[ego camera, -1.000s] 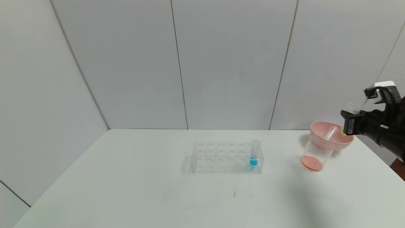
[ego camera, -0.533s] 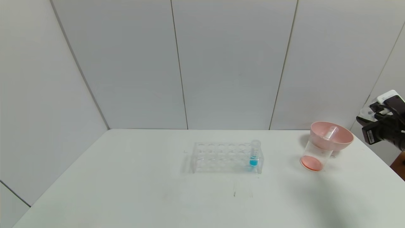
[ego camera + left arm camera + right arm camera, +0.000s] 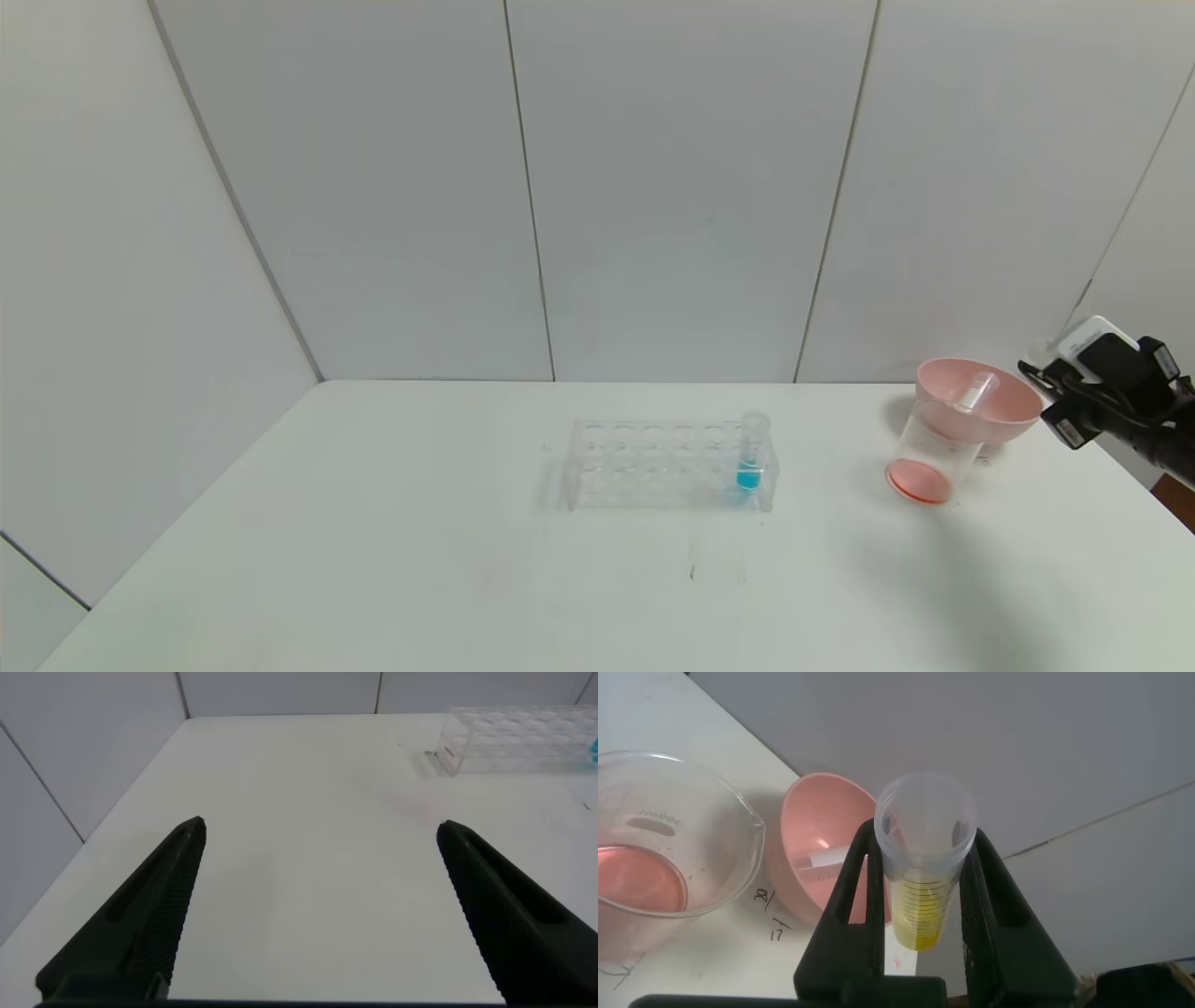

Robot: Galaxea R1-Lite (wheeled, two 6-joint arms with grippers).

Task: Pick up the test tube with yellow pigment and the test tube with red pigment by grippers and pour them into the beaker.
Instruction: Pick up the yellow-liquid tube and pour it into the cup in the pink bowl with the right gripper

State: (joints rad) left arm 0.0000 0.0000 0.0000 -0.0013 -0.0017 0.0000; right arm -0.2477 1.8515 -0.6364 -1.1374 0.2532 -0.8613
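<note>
My right gripper point(image 3: 1074, 415) is at the far right, just right of the pink bowl, and is shut on the test tube with yellow pigment point(image 3: 924, 896). In the right wrist view the gripper point(image 3: 923, 835) grips the tube near its rim, with yellow liquid in the rounded end. The beaker point(image 3: 927, 457) stands in front of the bowl with red-orange liquid in its bottom; it also shows in the right wrist view point(image 3: 668, 812). No tube with red liquid shows. My left gripper point(image 3: 320, 835) is open and empty over bare table.
The pink bowl point(image 3: 1013, 420) holds an empty-looking clear tube point(image 3: 971, 390). A clear tube rack point(image 3: 653, 464) stands mid-table with a blue-liquid tube point(image 3: 752, 457) at its right end. The table's right edge runs under my right arm.
My right gripper has moved right and down, away from above the pink bowl, with the yellow tube still in it. Nothing else moved.
</note>
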